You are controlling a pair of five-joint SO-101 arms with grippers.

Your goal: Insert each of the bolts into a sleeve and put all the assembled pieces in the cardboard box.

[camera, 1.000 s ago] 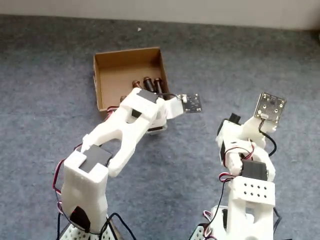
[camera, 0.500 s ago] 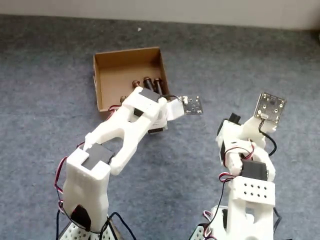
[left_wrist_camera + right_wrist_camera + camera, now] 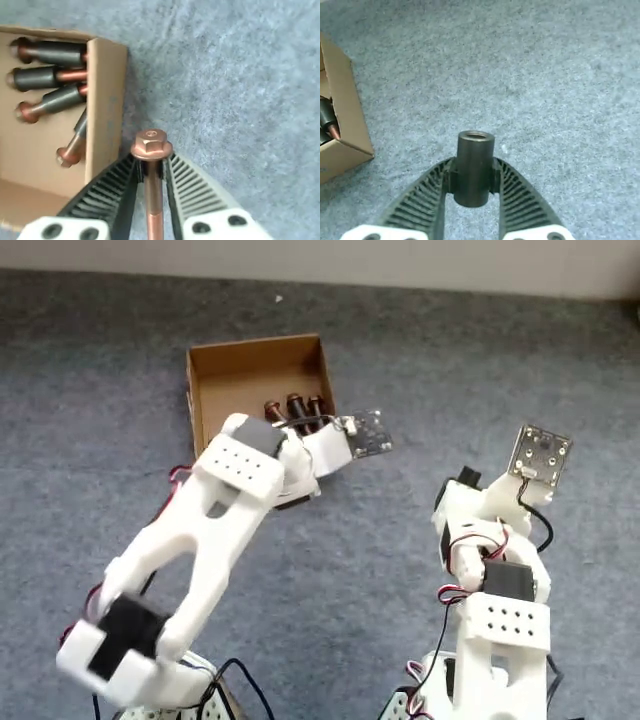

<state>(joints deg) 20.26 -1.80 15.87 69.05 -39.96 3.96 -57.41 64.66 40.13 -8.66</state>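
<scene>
- Bolt, copper-coloured with a flanged hexagonal head, is clamped by its shank between the fingers of the left gripper. Its head points away from the wrist, and it is held over the grey carpet just beside the outer wall of the cardboard box.
- A dark sleeve is gripped around its body by the right gripper, with its open bore facing away from the wrist. It is held over the carpet, apart from the box.
- Four assembled pieces are seen lying inside the box, so most of the task is judged done.
- The step in hand is judged to be the joining of this bolt and sleeve. It is not yet begun, as the two arms stand apart in the high view.
- For the next move, the two parts must be brought together and the shank's free end lined up with the bore. Because the bolt is gripped head outward, some reorientation is likely to be needed first.
</scene>
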